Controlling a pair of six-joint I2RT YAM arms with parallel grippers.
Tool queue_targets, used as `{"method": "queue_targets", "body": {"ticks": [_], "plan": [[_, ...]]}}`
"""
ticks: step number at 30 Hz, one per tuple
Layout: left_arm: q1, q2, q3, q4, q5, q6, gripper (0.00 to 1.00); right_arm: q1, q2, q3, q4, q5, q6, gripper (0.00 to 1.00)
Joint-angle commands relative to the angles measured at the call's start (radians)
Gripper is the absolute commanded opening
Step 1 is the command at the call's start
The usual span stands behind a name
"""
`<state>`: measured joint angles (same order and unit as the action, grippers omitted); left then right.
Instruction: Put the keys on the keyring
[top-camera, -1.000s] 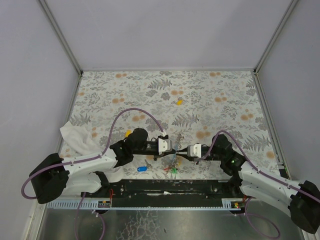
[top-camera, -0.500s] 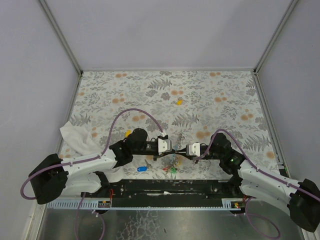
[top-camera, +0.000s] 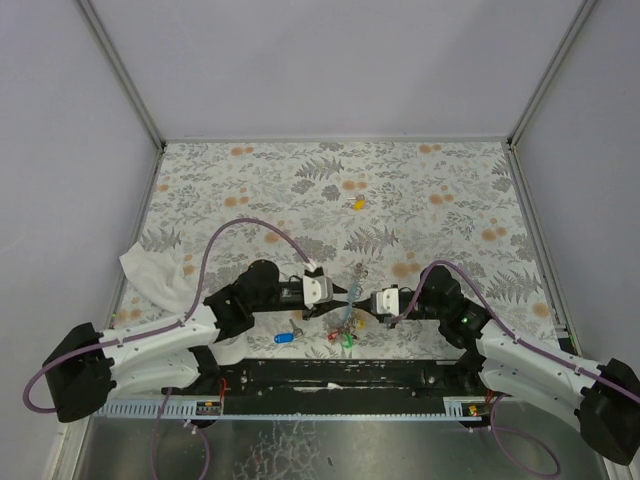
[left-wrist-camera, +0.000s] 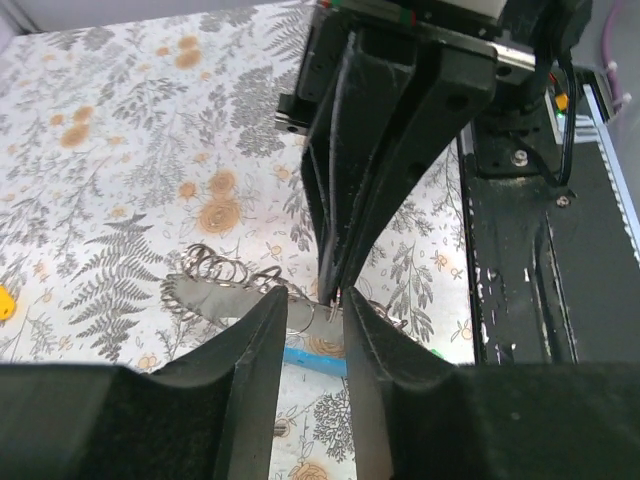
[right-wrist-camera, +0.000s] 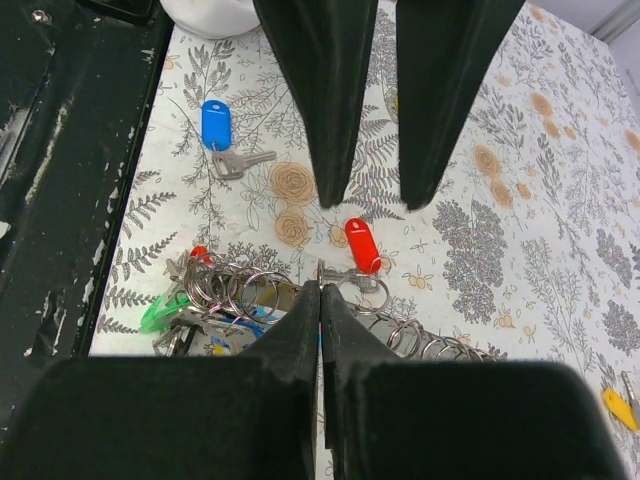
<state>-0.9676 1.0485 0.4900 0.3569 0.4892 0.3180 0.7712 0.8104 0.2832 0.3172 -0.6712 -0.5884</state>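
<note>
The keyring (right-wrist-camera: 352, 281) is a metal ring on a grey coiled cord (right-wrist-camera: 440, 345), held just above the floral table. My right gripper (right-wrist-camera: 320, 285) is shut on the ring's edge, and a red key (right-wrist-camera: 362, 245) lies on the table below it. A bunch of rings with a green key (right-wrist-camera: 160, 312) lies in front of it, towards the near edge. My left gripper (left-wrist-camera: 315, 305) faces the right one (left-wrist-camera: 335, 288), open with a narrow gap and gripping nothing. A loose blue key (right-wrist-camera: 216, 125) lies on the table near the left arm. A yellow key (top-camera: 357, 203) lies far back.
A white cloth (top-camera: 150, 275) is bunched at the table's left edge. The black base rail (top-camera: 340, 375) runs along the near edge just in front of the keys. Grey walls (top-camera: 60, 150) close in both sides and the back.
My right gripper has shut on the ring and shifted slightly left. My left gripper has opened, let go of the ring and drawn back a little to the left.
</note>
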Motion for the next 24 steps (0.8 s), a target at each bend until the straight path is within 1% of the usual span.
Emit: {"method": "queue_targets", "body": {"ticks": [1, 5, 9, 15, 21, 24], "plan": [[-0.001, -0.077, -0.057, 0.059, -0.106, -0.051, 0.3, -0.003, -0.016, 0.054, 0.0, -0.012, -0.067, 0.0], [0.041, -0.106, -0.095, 0.072, -0.181, -0.158, 0.33, -0.023, -0.007, 0.056, 0.024, -0.059, -0.107, 0.0], [0.103, -0.112, -0.131, 0.081, -0.233, -0.282, 0.35, -0.071, 0.0, 0.042, 0.077, -0.136, -0.106, 0.0], [0.143, -0.052, -0.141, 0.054, -0.26, -0.406, 0.38, -0.117, 0.011, 0.053, 0.071, -0.239, -0.095, 0.0], [0.155, 0.032, -0.113, -0.002, -0.306, -0.491, 0.4, -0.121, -0.016, 0.043, 0.056, -0.241, -0.091, 0.0], [0.158, 0.082, -0.07, -0.078, -0.322, -0.518, 0.41, -0.121, -0.029, 0.037, 0.051, -0.22, -0.089, 0.0]]}}
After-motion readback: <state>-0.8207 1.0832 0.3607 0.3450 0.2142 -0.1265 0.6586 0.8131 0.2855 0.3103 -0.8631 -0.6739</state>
